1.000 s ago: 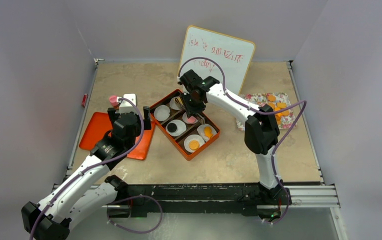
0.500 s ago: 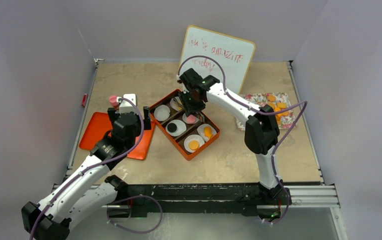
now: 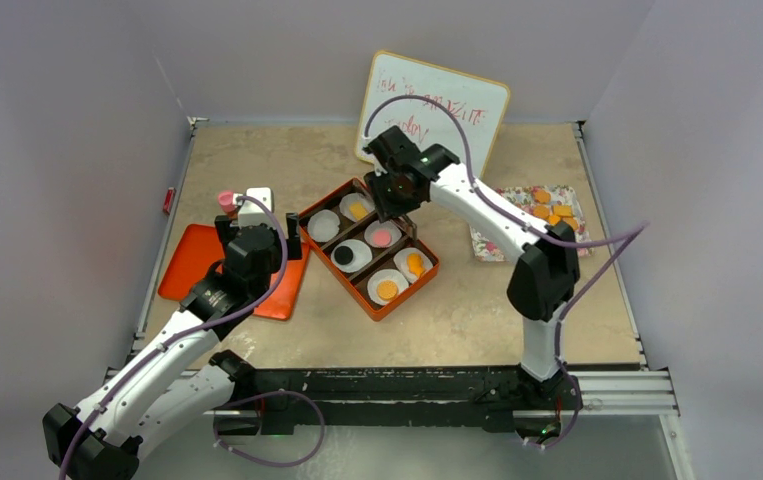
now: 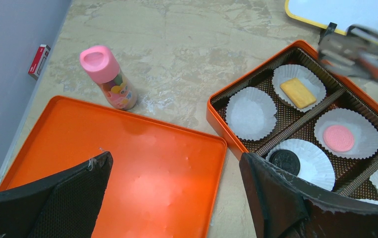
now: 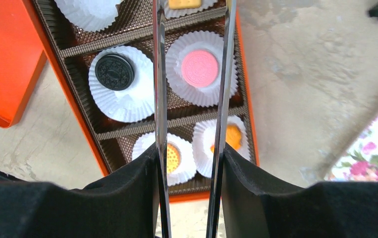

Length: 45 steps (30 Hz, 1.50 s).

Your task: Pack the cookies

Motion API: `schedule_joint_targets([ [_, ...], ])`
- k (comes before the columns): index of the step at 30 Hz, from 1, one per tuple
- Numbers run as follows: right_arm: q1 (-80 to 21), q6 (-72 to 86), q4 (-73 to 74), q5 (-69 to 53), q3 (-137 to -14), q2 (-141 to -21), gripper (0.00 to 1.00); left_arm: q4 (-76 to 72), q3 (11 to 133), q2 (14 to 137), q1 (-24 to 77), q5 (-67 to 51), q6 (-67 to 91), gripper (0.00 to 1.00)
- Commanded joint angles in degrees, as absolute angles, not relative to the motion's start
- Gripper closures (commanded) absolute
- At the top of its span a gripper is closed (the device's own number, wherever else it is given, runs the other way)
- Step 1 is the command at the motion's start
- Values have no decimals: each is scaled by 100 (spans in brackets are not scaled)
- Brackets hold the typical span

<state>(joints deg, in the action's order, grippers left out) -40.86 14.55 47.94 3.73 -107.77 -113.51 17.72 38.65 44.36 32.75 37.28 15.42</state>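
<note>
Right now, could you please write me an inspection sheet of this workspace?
Surface: beige mottled table.
Job's things: orange box with six paper cups; five carry cookies (black, pink, three orange-yellow); one empty cup; spare cookies on a floral mat.
Clutter: orange tray, pink-capped bottle, whiteboard, small red item at the left edge.
Grippers: left gripper open, empty, above the tray; right gripper shut on metal tongs, blades apart, nothing between, above the box.
Cables: purple cables along both arms.
Surroundings: grey walls; metal rail at the near edge.
</note>
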Motion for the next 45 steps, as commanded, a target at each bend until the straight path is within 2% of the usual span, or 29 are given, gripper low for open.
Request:
schedule_joint_targets([
  [1,-4090,1515,5074,899,-10566,-10549,55,1698,3911,4360,3248,3744,1547,1],
  [11,-3597,1781,5399,1439,-9463,-9540,55,1709,3902,4348,3244,3753,1556,1],
  [25,-1826,2096,5356,1477,-7927,-8285,53,1704,3911,4308,3245,3700,1548,1],
  [33,-853,2058,5232,1402,-7693,-8325,50,1713,3911,4240,3246,3713,1538,1],
  [45,322,1718,4737,1052,-8027,-9098,48,1720,3909,4154,3250,3739,1529,1],
])
